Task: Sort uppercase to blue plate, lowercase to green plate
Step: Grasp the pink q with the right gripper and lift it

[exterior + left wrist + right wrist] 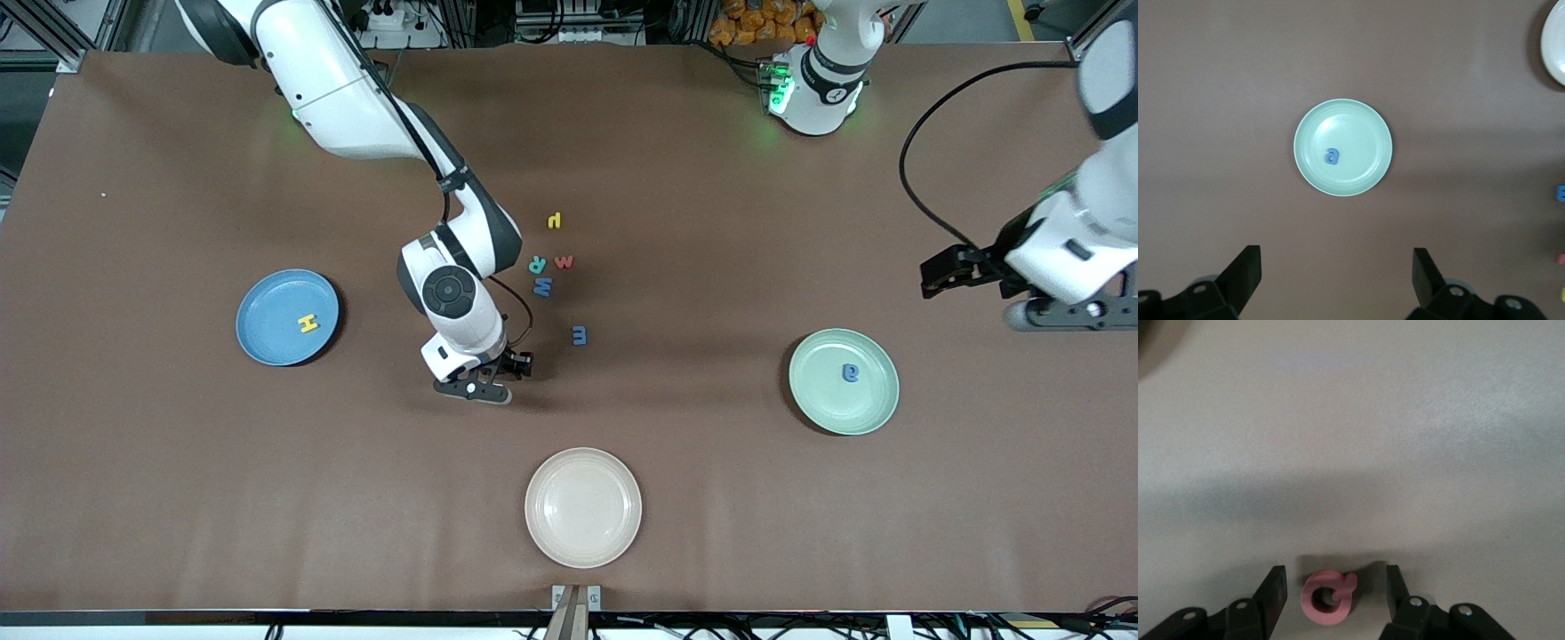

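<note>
My right gripper (474, 388) is open and low over the table, its fingers on either side of the red round Q/G (1329, 597) without touching it; the gripper hides that letter in the front view. The yellow H (308, 324) lies in the blue plate (267, 307). The blue a/e (851, 372) lies in the green plate (822, 391), also seen in the left wrist view (1331, 156). The small yellow letter (554, 220), teal R (537, 263), red M/W (564, 261), blue w (542, 286) and blue m (579, 335) lie mid-table. My left gripper (1062, 313) is moving, open and empty, high up near the green plate.
A cream-white plate (582, 507) sits near the table's front edge, nearer to the front camera than the letters. It shows at the edge of the left wrist view (1555, 40). The table is brown.
</note>
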### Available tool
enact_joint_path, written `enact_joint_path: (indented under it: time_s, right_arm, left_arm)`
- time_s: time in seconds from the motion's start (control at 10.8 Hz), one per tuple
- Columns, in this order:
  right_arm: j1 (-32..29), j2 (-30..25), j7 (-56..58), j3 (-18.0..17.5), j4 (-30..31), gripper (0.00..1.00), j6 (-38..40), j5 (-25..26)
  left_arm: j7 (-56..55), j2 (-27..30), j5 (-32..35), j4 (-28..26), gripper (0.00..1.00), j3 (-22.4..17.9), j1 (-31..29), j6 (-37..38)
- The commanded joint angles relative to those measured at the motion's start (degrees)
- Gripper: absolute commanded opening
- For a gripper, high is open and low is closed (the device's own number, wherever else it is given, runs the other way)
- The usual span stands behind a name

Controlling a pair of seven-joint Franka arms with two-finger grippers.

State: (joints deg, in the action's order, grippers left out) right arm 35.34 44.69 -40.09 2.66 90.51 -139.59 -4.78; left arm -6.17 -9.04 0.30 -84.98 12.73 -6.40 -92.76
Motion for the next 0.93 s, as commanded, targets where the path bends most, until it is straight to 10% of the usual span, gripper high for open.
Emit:
enact_joint_path:
  time_s: [0.0,0.84]
  right_arm:
    - [0.34,1.1,-1.31,-0.11,-1.38,0.68,0.37,-0.4]
    - [0.52,1.63,-0.6,-0.28,-1.38,0.39,0.37,-0.23]
  left_arm:
    - [3.35,1.39,-2.94,-0.63,1.0,-6.39,3.05,1.01]
    - [3.27,1.83,0.58,1.22,1.0,-8.34,5.25,4.96]
